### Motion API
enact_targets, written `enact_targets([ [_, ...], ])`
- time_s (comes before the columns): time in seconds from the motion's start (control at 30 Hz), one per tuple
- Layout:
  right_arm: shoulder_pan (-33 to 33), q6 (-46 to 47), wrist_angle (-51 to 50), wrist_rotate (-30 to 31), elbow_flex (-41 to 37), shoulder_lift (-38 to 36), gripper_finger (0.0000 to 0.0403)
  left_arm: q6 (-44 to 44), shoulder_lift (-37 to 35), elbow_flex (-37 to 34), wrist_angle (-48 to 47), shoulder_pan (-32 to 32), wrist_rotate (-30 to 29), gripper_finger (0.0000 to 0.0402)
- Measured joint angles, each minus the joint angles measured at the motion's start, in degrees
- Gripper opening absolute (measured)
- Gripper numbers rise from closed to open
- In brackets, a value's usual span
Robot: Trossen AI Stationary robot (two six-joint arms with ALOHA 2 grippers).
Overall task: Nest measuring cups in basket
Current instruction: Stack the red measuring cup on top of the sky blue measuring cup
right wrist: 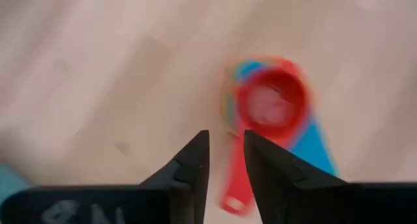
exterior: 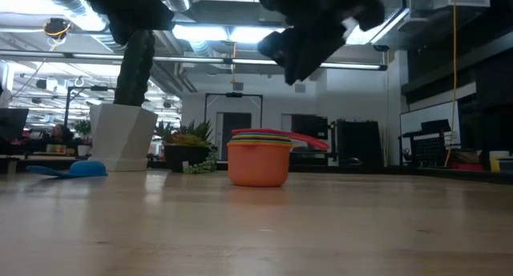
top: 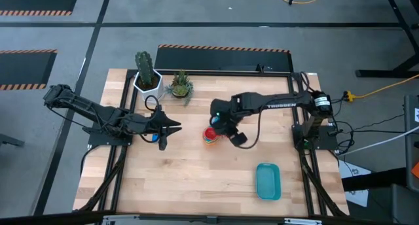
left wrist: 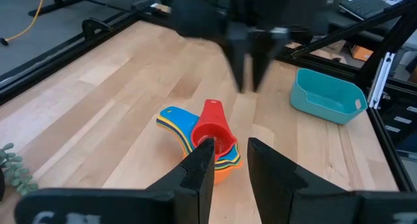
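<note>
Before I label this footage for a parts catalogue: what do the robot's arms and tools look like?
Both arms are dark and jointed. The right arm bears white lettering and trails a black cable. Each tool, left tool and right tool, ends in two dark tapered fingers.

floor (top: pixel 196 16): grey, hazard-striped; ceiling lights (exterior: pixel 232 31): lit; doorway (exterior: pixel 234 115): dark-framed

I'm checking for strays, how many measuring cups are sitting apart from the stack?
1: a blue cup lies alone near the white pot, under the left hand. The rest sit in the stack mid-table; some there may be hidden.
</note>
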Motion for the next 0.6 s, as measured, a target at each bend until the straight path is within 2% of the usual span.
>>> enact_targets([
  [0.13,2.2,1.7,0.5,-5.6,-3.5,0.0,0.0100,0.0,0.0,0.0,0.0,0.0,0.0,0.0085],
  [0.37,3.5,6.4,9.7,-5.8,-14.6,0.0,0.0100,0.0,0.0,0.0,0.0,0.0,0.0,0.0085],
  [0.43,3.5,6.4,12.2,-4.8,-17.3,0.1,0.0100,0.0,0.0,0.0,0.0,0.0,0.0,0.0085],
  [0.6,1.4,6.4,13.9,2.5,-20.2,0.1,0.0100,0.0,0.0,0.0,0.0,0.0,0.0,0.0085],
])
